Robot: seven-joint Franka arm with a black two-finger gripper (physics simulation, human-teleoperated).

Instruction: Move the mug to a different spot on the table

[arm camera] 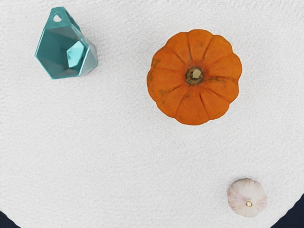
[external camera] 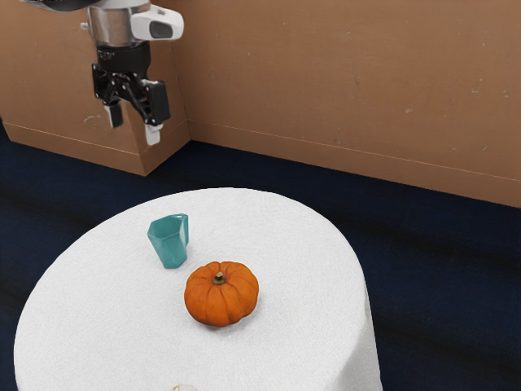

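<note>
Home-like simulated room: round white table [external camera: 309, 269], tan wall [external camera: 366, 73], dark blue floor [external camera: 440, 261]; pumpkin [external camera: 221, 292], garlic [arm camera: 247, 197] on top.

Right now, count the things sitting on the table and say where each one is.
3. The teal mug stands upright on the exterior view's left; the orange pumpkin sits beside it, not touching; the garlic bulb lies near the table edge, past the pumpkin. None seems hidden.

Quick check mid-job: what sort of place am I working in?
Probably a plain dining or kitchen corner: a round white-clothed table bearing a teal mug, a pumpkin and a garlic bulb, with a brown wall and dark blue floor behind.
</note>
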